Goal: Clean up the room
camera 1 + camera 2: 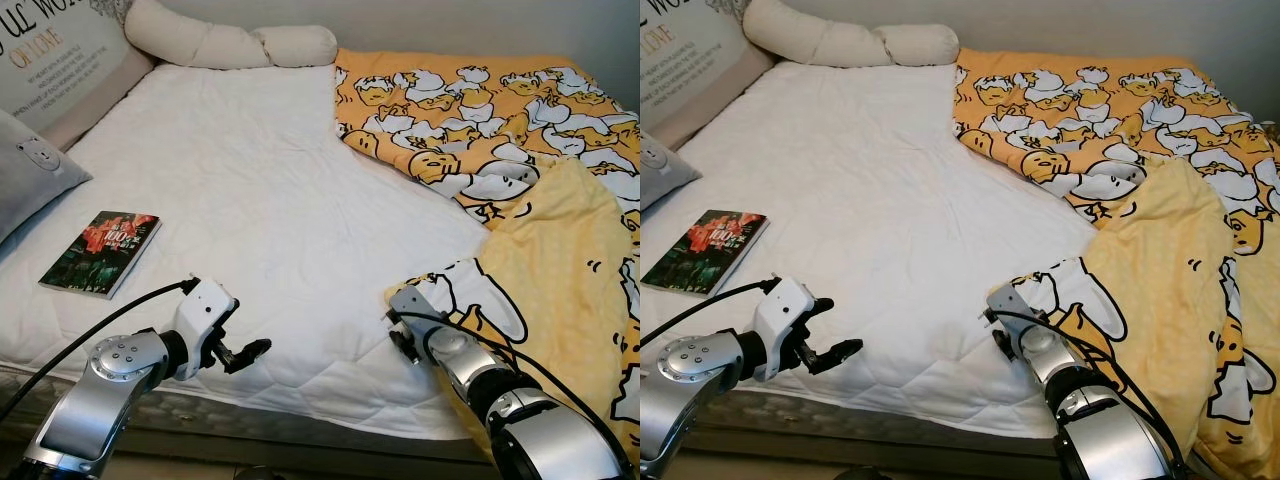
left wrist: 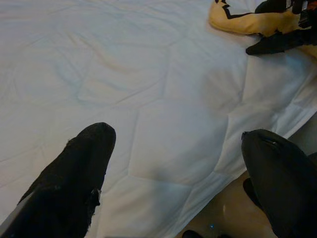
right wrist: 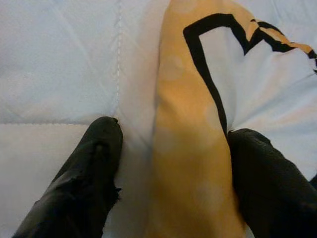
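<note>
The soft, limp yellow cartoon-print quilt (image 1: pixel 520 150) lies bunched over the white mattress's (image 1: pixel 250 200) right side, its folded corner between the right gripper's (image 3: pixel 171 148) spread fingers, best pinched there; left gripper (image 2: pixel 173 158) hovers wide, empty

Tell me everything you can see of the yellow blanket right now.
The blanket is soft orange-yellow fabric printed with white-and-yellow cartoon figures outlined in black. It lies rumpled over the bed's right side, one part folded back to show a yellow underside with larger cartoon figures. Its near corner lies on the white mattress, between the open fingers of the right gripper.
</note>
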You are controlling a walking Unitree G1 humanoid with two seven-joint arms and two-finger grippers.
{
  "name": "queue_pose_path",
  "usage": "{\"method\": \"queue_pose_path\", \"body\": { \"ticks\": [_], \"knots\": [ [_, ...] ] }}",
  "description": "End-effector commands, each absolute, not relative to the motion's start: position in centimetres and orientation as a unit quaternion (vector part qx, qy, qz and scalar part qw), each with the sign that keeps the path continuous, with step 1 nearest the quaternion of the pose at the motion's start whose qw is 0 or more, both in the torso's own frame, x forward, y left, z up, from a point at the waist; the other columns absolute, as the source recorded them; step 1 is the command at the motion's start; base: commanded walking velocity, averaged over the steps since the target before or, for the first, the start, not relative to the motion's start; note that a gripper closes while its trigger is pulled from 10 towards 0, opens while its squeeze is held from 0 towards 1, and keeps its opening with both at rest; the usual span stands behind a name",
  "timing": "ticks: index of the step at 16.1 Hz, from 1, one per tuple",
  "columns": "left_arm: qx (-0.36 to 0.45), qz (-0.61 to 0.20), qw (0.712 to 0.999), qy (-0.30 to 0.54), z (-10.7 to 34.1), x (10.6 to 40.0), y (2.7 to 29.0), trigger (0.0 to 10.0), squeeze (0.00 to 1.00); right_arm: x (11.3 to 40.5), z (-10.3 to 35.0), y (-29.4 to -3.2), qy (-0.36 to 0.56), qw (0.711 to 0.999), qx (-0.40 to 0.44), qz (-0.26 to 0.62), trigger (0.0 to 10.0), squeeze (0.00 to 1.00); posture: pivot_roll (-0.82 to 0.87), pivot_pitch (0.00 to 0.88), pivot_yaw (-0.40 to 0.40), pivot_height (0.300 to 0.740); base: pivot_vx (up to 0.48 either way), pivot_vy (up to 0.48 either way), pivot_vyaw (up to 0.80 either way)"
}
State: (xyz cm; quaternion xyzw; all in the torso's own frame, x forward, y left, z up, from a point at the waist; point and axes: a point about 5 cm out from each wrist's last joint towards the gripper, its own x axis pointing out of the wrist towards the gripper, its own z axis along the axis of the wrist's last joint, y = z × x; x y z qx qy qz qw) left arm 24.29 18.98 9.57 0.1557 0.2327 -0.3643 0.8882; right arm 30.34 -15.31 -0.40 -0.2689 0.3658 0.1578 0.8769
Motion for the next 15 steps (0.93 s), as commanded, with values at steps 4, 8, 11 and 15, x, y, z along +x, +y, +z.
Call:
{"method": "queue_pose_path", "body": {
  "ticks": [4, 8, 11, 15],
  "knots": [
    [0.156, -0.387, 0.878, 0.233, 9.7, 24.4, 18.4, 10.0, 0.00, 30.8, 0.1, -15.9, 0.360, 0.883, -0.266, 0.142, 0.0, 0.00, 0.09, 0.000, 0.022, 0.740, 0.000, 0.000, 0.00],
    [0.156, -0.393, 0.875, 0.234, 9.5, 24.7, 18.0, 10.0, 0.00, 31.1, 0.4, -16.5, 0.354, 0.888, -0.262, 0.135, 0.0, 0.00, 0.08, 0.000, 0.023, 0.740, 0.000, 0.000, 0.00],
    [0.158, -0.390, 0.879, 0.224, 9.8, 25.2, 17.9, 10.0, 0.00, 31.1, 0.5, -17.0, 0.351, 0.887, -0.269, 0.132, 0.0, 0.00, 0.08, 0.000, 0.019, 0.740, 0.000, 0.000, 0.00],
    [0.162, -0.391, 0.879, 0.217, 10.1, 25.5, 17.8, 10.0, 0.00, 31.4, 0.9, -17.0, 0.336, 0.897, -0.245, 0.150, 0.0, 0.00, 0.10, 0.000, 0.013, 0.740, 0.000, 0.000, 0.00]
  ]
}}
